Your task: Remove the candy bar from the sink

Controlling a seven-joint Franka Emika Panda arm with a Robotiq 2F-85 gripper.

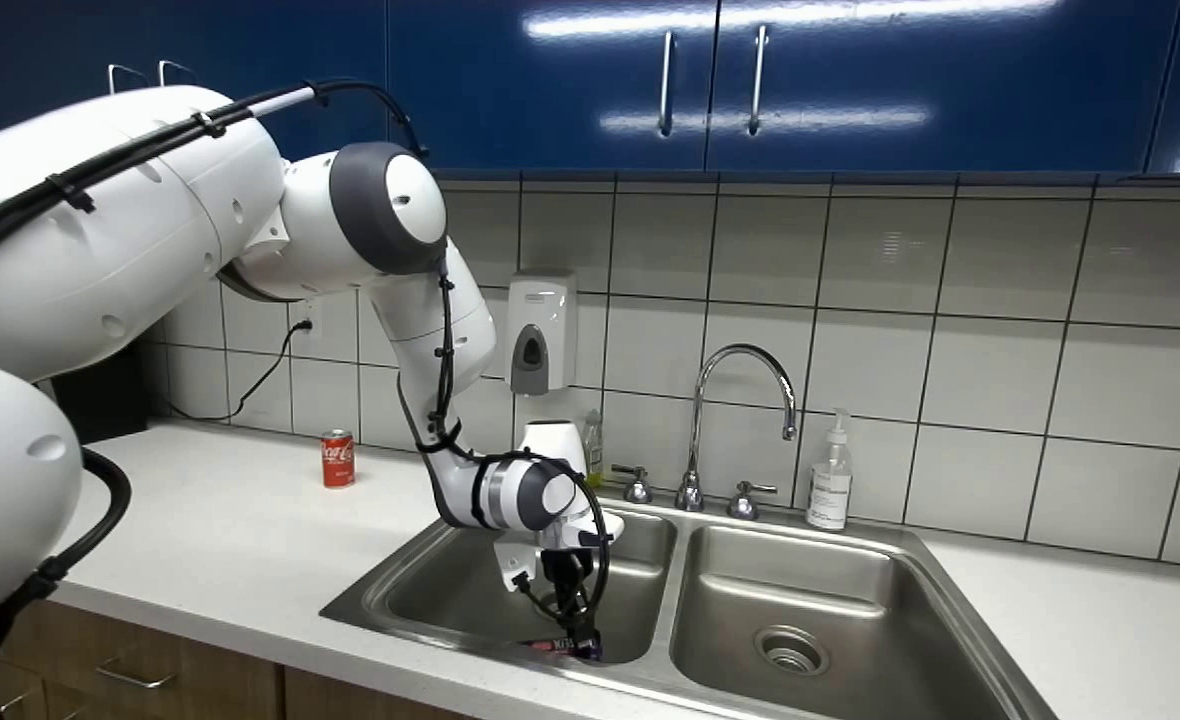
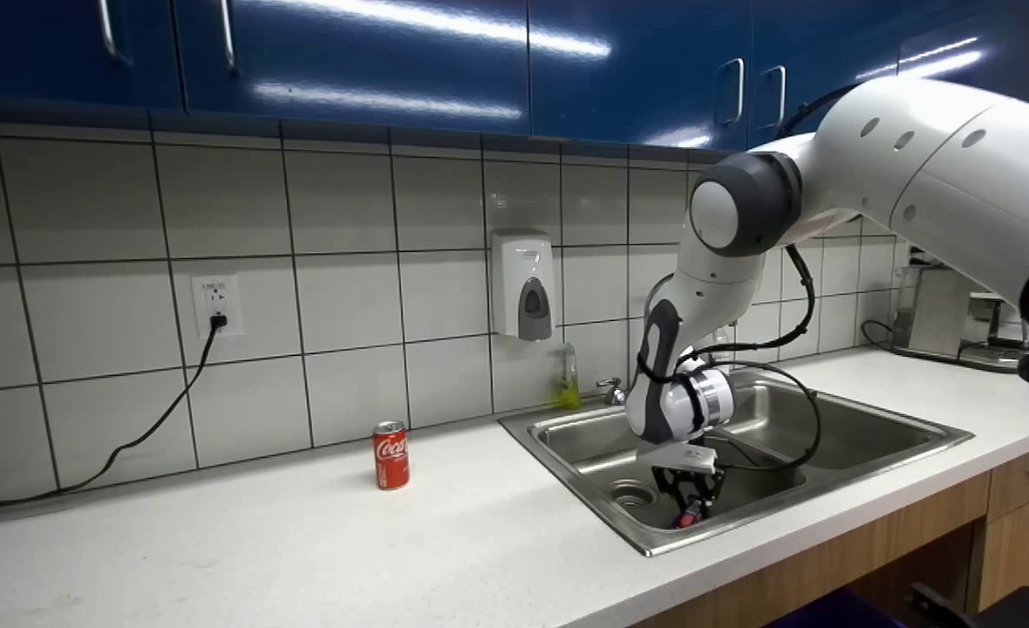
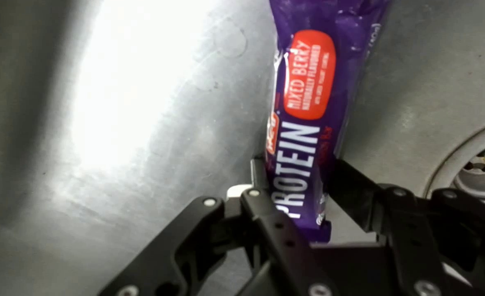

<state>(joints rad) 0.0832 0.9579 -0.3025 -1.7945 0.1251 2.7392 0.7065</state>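
Note:
The candy bar (image 3: 304, 135) is a flat purple wrapped bar with a red label and white lettering. It lies in a basin of the stainless-steel sink (image 1: 674, 590), and its red-marked end shows in both exterior views (image 1: 550, 645) (image 2: 691, 515). My gripper (image 3: 298, 172) reaches down into that basin. Its two fingers press on both long sides of the bar near one end. The bar's far end runs past the top of the wrist view. Whether the bar is lifted off the basin floor is hard to tell.
The basin's drain (image 3: 444, 176) is beside the bar. The chrome tap (image 1: 696, 430), its handles and a clear pump bottle (image 1: 830, 495) stand behind the sink. A yellow-green bottle (image 2: 569, 384) stands there too. A red can (image 2: 391, 455) stands on the counter.

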